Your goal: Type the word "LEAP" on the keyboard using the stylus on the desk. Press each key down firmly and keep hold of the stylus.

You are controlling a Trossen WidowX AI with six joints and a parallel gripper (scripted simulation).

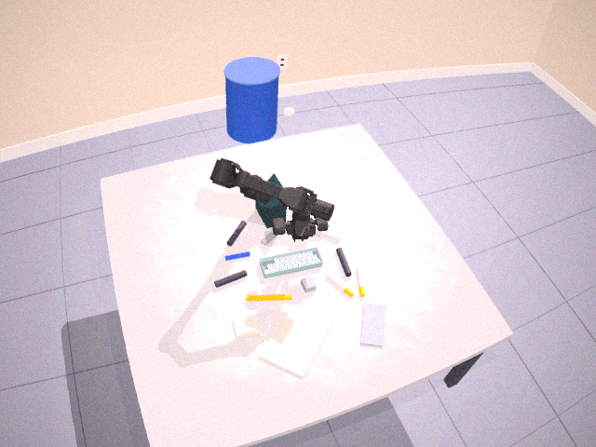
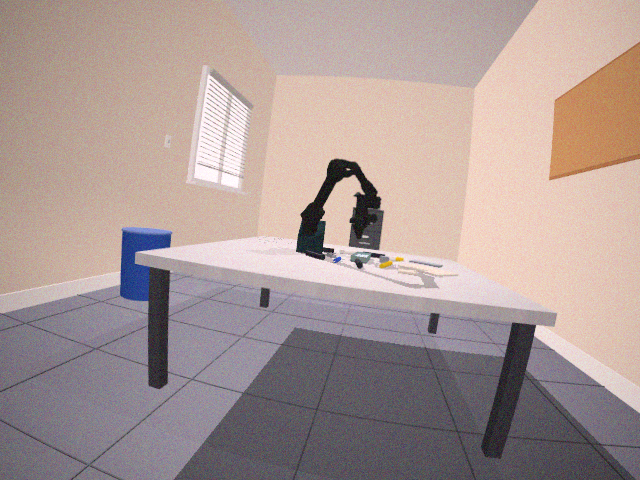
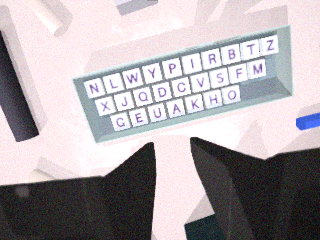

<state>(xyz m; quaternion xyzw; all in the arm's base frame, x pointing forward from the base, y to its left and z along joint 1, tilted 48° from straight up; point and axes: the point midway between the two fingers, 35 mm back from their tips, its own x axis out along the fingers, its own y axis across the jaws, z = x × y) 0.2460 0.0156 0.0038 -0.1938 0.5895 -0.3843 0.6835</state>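
Note:
The green keyboard (image 1: 291, 262) (image 2: 360, 256) (image 3: 272, 91) lies flat on the desk. Its white keys carry purple letters in the wrist view, with L (image 3: 112, 81) and P (image 3: 172, 68) in the far row, E (image 3: 139, 118) and A (image 3: 175, 108) in the near row. My gripper (image 1: 301, 237) (image 2: 360, 236) (image 3: 172, 146) is partly open and empty, pointing down above the desk on the robot-base side of the keyboard. Several pen-like sticks lie around; I cannot tell which is the stylus. A pale stick (image 1: 331, 237) (image 3: 44, 175) lies near the gripper, partly hidden in the wrist view.
Black sticks (image 1: 236, 233) (image 1: 230, 278) (image 1: 343, 262), a blue stick (image 1: 237, 255) (image 3: 308, 121), a yellow bar (image 1: 268, 297) and a grey block (image 1: 308, 283) surround the keyboard. White sticks with yellow ends (image 1: 348, 291) (image 1: 361, 291), a grey slab (image 1: 373, 324) and a pale pad (image 1: 298, 353) lie farther out.

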